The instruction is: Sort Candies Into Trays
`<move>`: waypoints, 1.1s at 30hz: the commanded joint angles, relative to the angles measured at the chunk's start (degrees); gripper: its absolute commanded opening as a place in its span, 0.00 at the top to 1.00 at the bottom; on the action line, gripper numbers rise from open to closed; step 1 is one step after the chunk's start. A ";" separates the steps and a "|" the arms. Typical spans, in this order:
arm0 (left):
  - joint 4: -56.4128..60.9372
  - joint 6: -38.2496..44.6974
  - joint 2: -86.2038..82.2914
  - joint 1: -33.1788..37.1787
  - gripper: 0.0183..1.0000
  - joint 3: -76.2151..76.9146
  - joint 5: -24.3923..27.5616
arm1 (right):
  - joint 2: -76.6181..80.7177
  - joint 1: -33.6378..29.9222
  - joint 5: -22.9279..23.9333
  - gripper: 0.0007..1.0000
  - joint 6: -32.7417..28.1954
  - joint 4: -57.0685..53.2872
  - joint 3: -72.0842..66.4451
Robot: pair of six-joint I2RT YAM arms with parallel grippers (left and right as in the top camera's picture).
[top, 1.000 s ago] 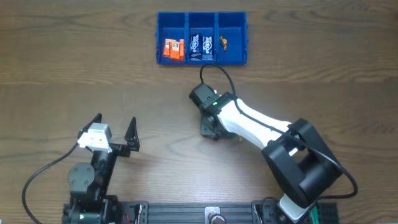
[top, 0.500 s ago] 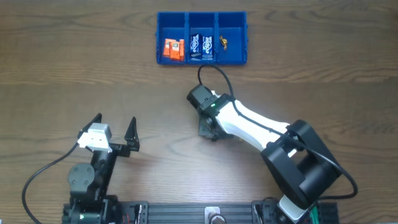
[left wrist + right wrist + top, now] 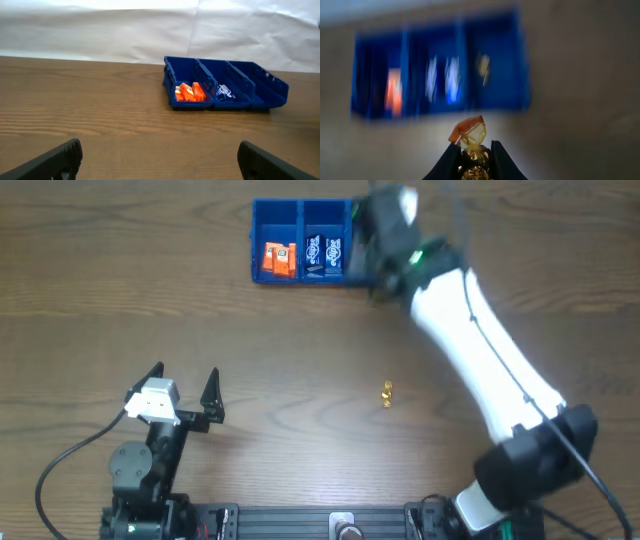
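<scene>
Drop-off step, gold candy (image 3: 470,131) at the blue tray (image 3: 256,240).
My right gripper (image 3: 475,150) is pinched tight on the candy, lifted near the tray; next, I judge, I must centre over the right-hand compartment (image 3: 495,65) and let go. One loose candy (image 3: 387,392) lies on the table (image 3: 120,310).

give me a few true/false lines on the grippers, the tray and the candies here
1. The right gripper grips a gold held candy. True.
2. The left gripper is shut on an orange sweet. False: it is open and empty, well away from the tray.
3. The orange candies lie in the tray's middle compartment. False: they are in an end compartment; the blue candies are in the middle.
4. A gold loose candy lies on the table. True.
5. The tray has four compartments. False: it has three.
</scene>
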 commanded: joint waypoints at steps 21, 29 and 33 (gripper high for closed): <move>-1.81 0.57 -0.33 0.39 0.00 -1.16 1.07 | 15.10 -2.34 3.67 0.50 -10.82 7.56 4.98; -1.81 0.59 -0.33 0.39 0.00 -1.16 1.09 | -6.45 2.51 2.60 0.44 -2.12 3.23 -23.61; -1.81 0.59 -0.33 0.39 0.00 -1.16 1.09 | -10.27 5.25 -3.04 0.44 1.88 1.27 -34.97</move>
